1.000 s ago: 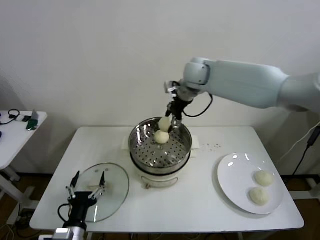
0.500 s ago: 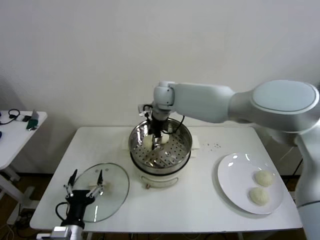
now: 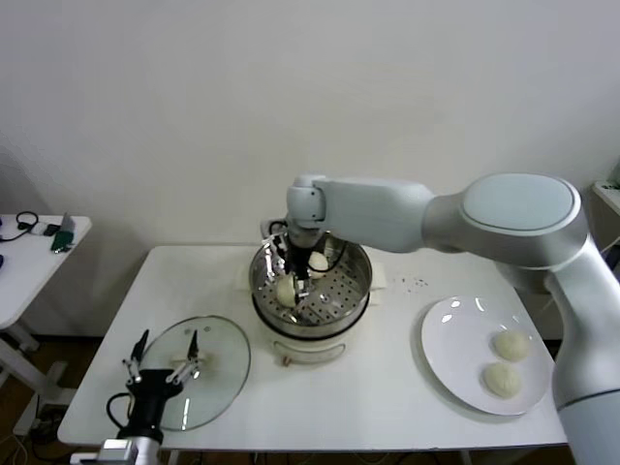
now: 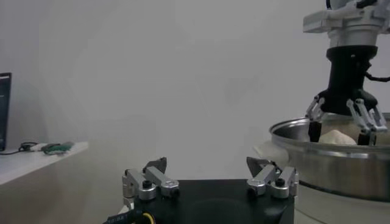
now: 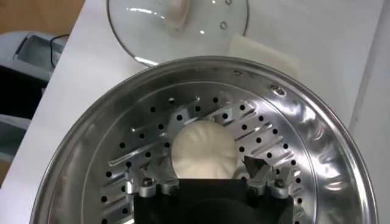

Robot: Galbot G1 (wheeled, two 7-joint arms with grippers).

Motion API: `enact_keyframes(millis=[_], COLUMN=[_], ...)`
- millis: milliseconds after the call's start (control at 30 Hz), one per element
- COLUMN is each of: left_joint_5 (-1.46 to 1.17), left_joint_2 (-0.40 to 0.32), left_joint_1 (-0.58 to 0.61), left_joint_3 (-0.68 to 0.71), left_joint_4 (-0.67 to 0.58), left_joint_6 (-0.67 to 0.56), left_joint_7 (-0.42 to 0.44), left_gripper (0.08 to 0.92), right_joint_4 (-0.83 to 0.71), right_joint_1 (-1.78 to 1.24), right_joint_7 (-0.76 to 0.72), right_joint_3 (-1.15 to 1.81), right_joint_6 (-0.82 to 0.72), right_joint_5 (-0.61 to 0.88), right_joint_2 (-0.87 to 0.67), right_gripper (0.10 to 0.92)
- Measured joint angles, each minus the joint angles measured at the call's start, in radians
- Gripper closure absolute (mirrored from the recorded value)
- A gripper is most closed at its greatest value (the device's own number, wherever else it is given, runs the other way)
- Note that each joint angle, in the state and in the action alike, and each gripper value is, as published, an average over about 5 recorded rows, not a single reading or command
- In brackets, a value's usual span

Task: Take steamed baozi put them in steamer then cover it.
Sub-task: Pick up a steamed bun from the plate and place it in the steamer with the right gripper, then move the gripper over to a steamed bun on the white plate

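A baozi [image 5: 204, 150] lies on the perforated floor of the steamer [image 3: 359, 281], between the spread fingers of the right gripper [image 3: 295, 281], which has let it go; the fingertips stand on either side with a gap showing. A second bun [image 3: 318, 262] sits just behind it in the basket, and two more [image 3: 511, 345] wait on the plate [image 3: 444, 360] well to the robot's right. The cover [image 3: 228, 363] lies flat on the table [image 3: 387, 397], near the steamer's left.

The risk is in lifting out: a finger could snag the soft bun, drag it or roll it against its neighbour, or clip the steamer's rim.

The right arm reaches across from the right, wrist pointing straight down into the basket. The left gripper [image 3: 165, 373] hangs parked over the cover, fingers apart and empty.
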Motion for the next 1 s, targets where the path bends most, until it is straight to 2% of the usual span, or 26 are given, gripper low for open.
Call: enact_keyframes(millis=[267, 567, 767, 1000], left_joint_5=[0.0, 0.0, 0.003, 0.007], left_joint_2=[0.001, 0.006, -0.001, -0.013], left_joint_1=[-0.008, -0.009, -0.018, -0.016], left_joint_3=[0.002, -0.006, -0.006, -0.003], left_joint_4=[0.0, 0.003, 0.005, -0.008], left_joint_6=[0.005, 0.008, 0.013, 0.025], left_joint_7=[0.0, 0.001, 0.011, 0.009], left_gripper=[0.177, 0.177, 0.177, 0.177], right_joint_4=[0.068, 0.202, 0.326, 0.438], right_joint_1=[0.083, 0.209, 0.234, 0.169], right_joint_7=[-0.04, -0.099, -0.124, -0.132], right_joint_3=[-0.002, -0.039, -0.054, -0.02], right_joint_6=[0.033, 0.086, 0.114, 0.146], right_joint_5=[0.008, -0.018, -0.098, -0.257], right_joint_2=[-0.089, -0.303, -0.493, -0.722], right_gripper=[0.203, 0.203, 0.202, 0.203])
